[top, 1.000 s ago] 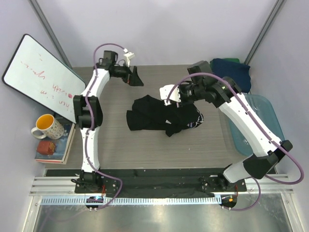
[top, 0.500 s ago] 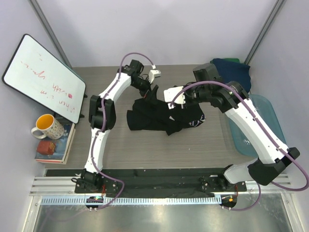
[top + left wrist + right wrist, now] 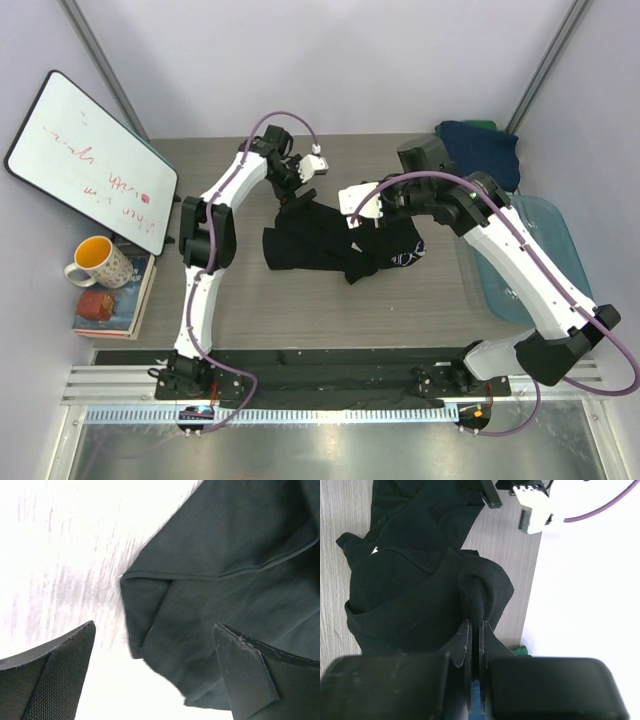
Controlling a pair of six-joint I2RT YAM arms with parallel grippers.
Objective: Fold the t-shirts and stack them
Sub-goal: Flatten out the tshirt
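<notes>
Grey wood-grain worktop (image 3: 250, 300), pale walls all round. We see a black t-shirt (image 3: 315, 240) bunched in the middle of the worktop, with white print showing at its right end. The left jaws are spread wide over the shirt's far-left edge. In the left wrist view a folded corner of the cloth lies on the worktop between the two fingers (image 3: 55, 675). We can't tell if either finger touches it. The right jaws are pressed together, pinching a raised fold near the shirt's far middle, and the cloth peaks up right at the fingertips (image 3: 466, 645). The rest of the shirt lies slack on the worktop below that peak.

In the far right corner we see a navy t-shirt (image 3: 480, 150) in a heap, a green t-shirt (image 3: 484, 124) peeking out behind it. A blue tub (image 3: 558, 225) sits at the right edge, partly under the right arm. At the left, a whiteboard (image 3: 85, 160) with red scribbles leans tilted. Near it are a mug (image 3: 95, 262) with a yellow inside and some books (image 3: 125, 295).
</notes>
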